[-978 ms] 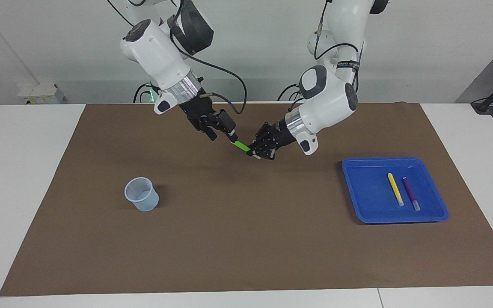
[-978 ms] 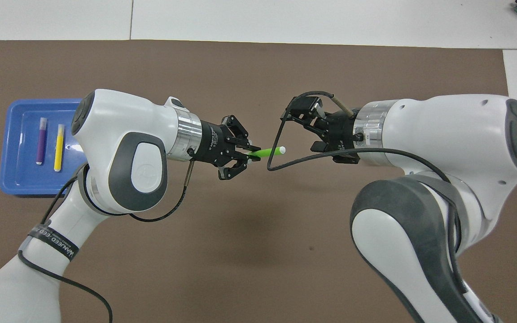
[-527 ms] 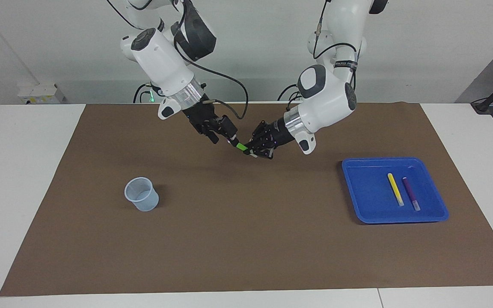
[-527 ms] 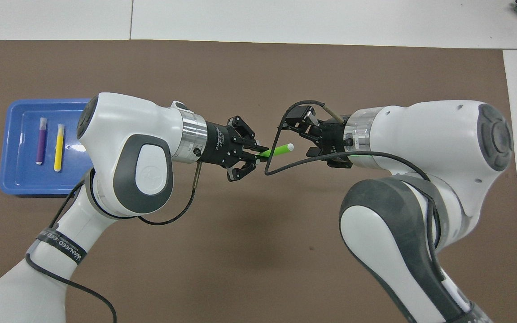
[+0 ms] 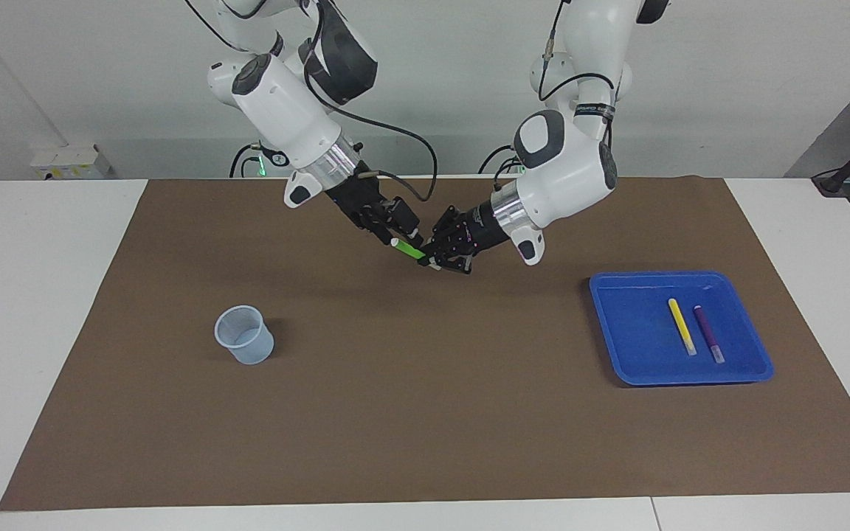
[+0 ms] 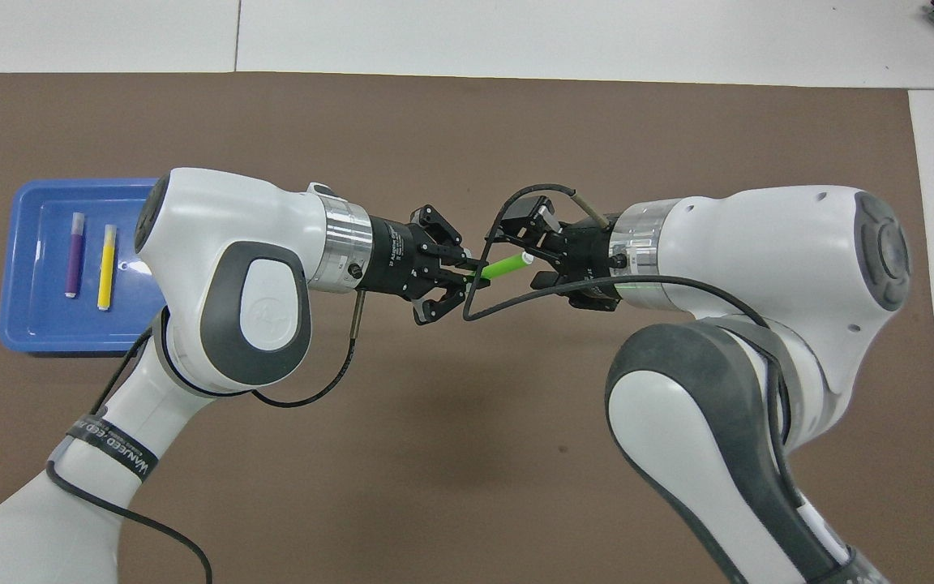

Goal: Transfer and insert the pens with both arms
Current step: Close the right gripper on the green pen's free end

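My left gripper (image 5: 431, 259) is up in the air over the middle of the brown mat (image 5: 425, 413), clamped tight on one end of the green pen (image 5: 409, 249), which juts out sideways toward my other arm with its pale tip leading. My right gripper (image 5: 398, 234) meets it there over the same patch of mat, its fingers standing on either side of the pen's pale end; they are not pressing on it yet, just bracketing it. From overhead the green pen (image 6: 504, 266) bridges the small gap between my left gripper (image 6: 467, 272) and my right gripper (image 6: 533, 261). The yellow pen (image 5: 682, 326) and the purple pen (image 5: 708, 333) lie side by side, just apart, in the blue tray (image 5: 620, 332) at my left arm's end of the table. A clear plastic cup (image 5: 245, 335) stands upright on the mat toward my right arm's end, well apart from both grippers.
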Motion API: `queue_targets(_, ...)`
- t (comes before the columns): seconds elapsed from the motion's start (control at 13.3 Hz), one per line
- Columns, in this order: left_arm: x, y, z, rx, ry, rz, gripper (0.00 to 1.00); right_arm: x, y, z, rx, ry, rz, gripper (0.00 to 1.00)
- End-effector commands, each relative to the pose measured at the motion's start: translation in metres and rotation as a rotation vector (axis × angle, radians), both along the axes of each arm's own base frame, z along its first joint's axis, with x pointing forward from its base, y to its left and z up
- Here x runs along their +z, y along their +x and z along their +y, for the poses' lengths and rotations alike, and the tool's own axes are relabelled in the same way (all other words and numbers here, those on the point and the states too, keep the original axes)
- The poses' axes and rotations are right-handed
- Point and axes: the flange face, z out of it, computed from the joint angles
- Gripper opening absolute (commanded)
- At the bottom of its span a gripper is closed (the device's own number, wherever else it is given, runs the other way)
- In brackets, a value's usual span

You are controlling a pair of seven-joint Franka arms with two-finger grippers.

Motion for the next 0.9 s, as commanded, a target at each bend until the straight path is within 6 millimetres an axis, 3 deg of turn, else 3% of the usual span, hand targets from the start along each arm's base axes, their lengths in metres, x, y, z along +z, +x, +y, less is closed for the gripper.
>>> queue_targets(0.0, 0.0072, -0.0016, 0.0008, 0.027, -0.013, 0.008, 0.0, -0.0028, -0.0016, -0.0011, 0.016, 0.017, -0.018, 0.7)
queue_targets(0.38, 0.0066, -0.0027, -0.0006, 0.025, -0.012, 0.009, 0.0, -0.0029, 0.001, -0.0049, 0.017, 0.015, -0.032, 0.7)
queue_targets(0.83, 0.0066, -0.0022, 0.0002, 0.027, -0.012, 0.009, 0.0, -0.0027, 0.0016, -0.0058, 0.027, 0.013, -0.042, 0.45)
